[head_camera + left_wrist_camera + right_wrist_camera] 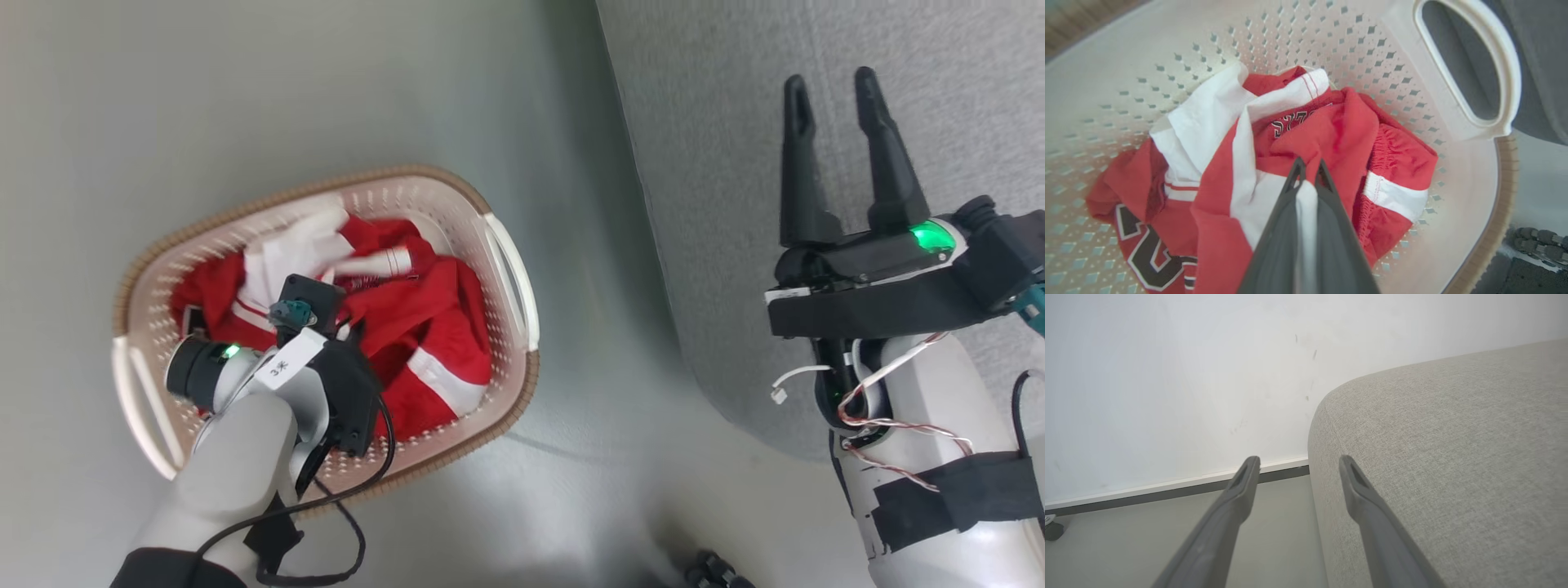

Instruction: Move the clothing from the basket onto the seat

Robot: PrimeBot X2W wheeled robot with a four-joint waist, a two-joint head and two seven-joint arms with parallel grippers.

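Note:
The cream basket (pixel 245 208) stands on the floor to the left of the seat (pixel 735 122). The red clothing (pixel 424 327) with white trim lies crumpled inside it. My left arm's wrist (pixel 310 359) reaches down into the basket and covers the fingers in the head view. In the left wrist view my left gripper (pixel 1308 165) is shut on a fold of the clothing (pixel 1339 130), with white fabric pinched between the fingers. Black-and-white lettering (pixel 1147 253) shows on the jersey, beside the basket wall (pixel 1331 36). My right gripper (pixel 831 90) hangs open over the grey seat (pixel 1453 437), holding nothing; my right gripper (pixel 1299 461) points past the seat's corner.
Grey floor (pixel 326 82) surrounds the basket. A white wall (pixel 1167 375) with a skirting strip stands behind the seat's rounded corner. A dark wheel part of my base (pixel 710 567) lies at the lower edge, close to the basket's right end (pixel 1535 237).

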